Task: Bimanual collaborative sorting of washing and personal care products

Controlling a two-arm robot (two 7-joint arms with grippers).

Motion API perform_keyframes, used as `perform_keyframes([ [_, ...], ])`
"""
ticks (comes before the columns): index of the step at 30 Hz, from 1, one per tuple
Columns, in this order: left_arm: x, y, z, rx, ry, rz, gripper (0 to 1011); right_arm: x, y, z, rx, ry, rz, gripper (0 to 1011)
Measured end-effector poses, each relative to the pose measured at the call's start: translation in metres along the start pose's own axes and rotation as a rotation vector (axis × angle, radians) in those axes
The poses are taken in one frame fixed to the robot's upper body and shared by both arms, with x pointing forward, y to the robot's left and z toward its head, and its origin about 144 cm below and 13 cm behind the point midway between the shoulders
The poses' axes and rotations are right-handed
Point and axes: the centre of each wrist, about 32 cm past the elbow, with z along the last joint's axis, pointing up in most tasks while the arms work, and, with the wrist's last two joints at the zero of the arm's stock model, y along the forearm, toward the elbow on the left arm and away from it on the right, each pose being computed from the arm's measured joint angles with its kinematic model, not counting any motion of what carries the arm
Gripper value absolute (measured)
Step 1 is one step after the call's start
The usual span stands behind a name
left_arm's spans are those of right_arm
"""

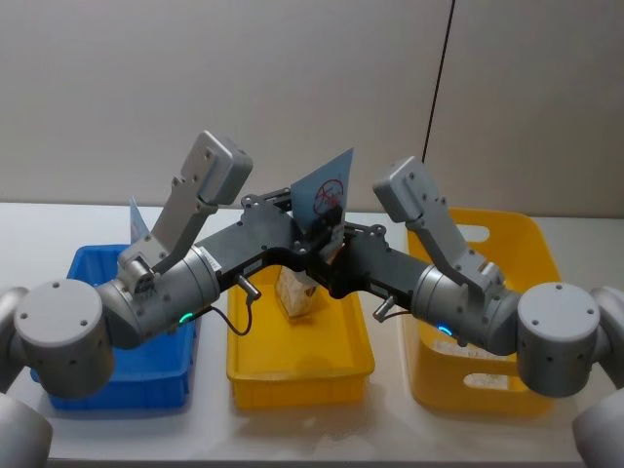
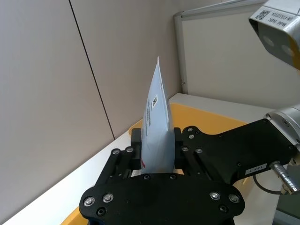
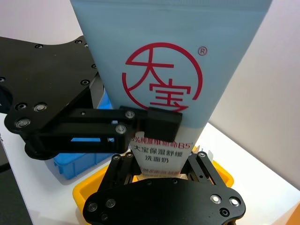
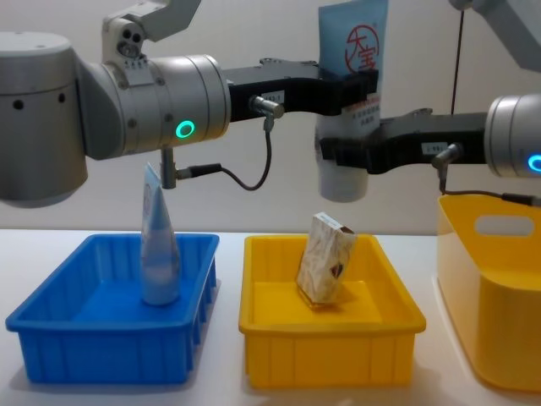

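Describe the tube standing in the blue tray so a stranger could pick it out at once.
Start at the blue plastic tray, the leftmost of the three containers on the white table. Inside it one pale blue squeeze tube stands upright on its cap, crimped end up. Unlike the matching red-logo tube gripped in the air over the middle tray, no gripper touches it.

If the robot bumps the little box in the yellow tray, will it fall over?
Probably. The box already leans tilted in the middle yellow tray, standing on a narrow end. It looks like thin cardboard, so likely light and easy to knock flat.
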Motion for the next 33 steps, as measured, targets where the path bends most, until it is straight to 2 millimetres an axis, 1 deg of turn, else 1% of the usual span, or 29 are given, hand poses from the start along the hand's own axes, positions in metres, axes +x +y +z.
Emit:
perform_keyframes([
  [1,0.0,0.0,0.0,0.0,0.0,0.0,360,-0.0005,0.0003,0.0,0.0,0.001,0.0,382],
  [5,-0.0001,-0.0001,0.0,0.0,0.0,-0.001,466,-0.0015,0.0007,-0.0003,0.002,0.006,-0.004,335],
  [9,0.0,0.0,0.0,0.0,0.0,0.0,610,-0.0027,0.0009,-0.0003,0.003,0.011,-0.012,266],
  [10,0.0,0.0,0.0,0.0,0.0,0.0,622,-0.0033,0.0009,-0.0005,0.003,0.014,-0.017,259],
  [11,0.0,0.0,0.0,0.0,0.0,0.0,669,-0.0036,0.001,-0.0006,0.003,0.016,-0.019,249],
  [12,0.0,0.0,0.0,0.0,0.0,0.0,689,-0.0041,0.0009,-0.0006,0.005,0.02,-0.025,234],
  [13,0.0,0.0,0.0,0.0,0.0,0.0,750,-0.0044,0.0009,-0.0006,0.006,0.022,-0.029,222],
  [16,0.0,0.0001,0.0,0.0,0.0,0.0,805,-0.0051,0.0008,-0.0008,0.006,0.027,-0.038,201],
  [17,0.0001,0.0001,0.0,0.0,0.0,0.0,862,-0.0054,0.0005,-0.001,0.006,0.032,-0.048,196],
  [19,0.0001,0.0001,0.0,0.0,0.0,0.0,893,-0.0057,0.0003,-0.001,0.007,0.036,-0.06,184],
  [20,0.0001,0.0001,0.0,0.0,0.0,0.0,893,-0.0057,0.0003,-0.001,0.007,0.036,-0.06,184],
  [21,0.0001,0.0001,0.0,0.0,0.0,0.0,957,-0.0064,0.0,-0.0014,0.005,0.047,-0.081,175],
  [22,0.0001,0.0001,-0.0001,0.0,0.0,0.0,981,-0.0067,-0.0002,-0.0017,0.004,0.052,-0.094,175],
  [23,0.0001,0.0001,0.0,0.0,0.0,0.0,1000,-0.0068,-0.0003,-0.0018,0.003,0.055,-0.1,175],
  [33,0.0001,0.0001,-0.0001,0.001,0.0,0.0,1002,-0.0061,-0.0019,-0.0047,-0.028,0.097,-0.21,167],
])
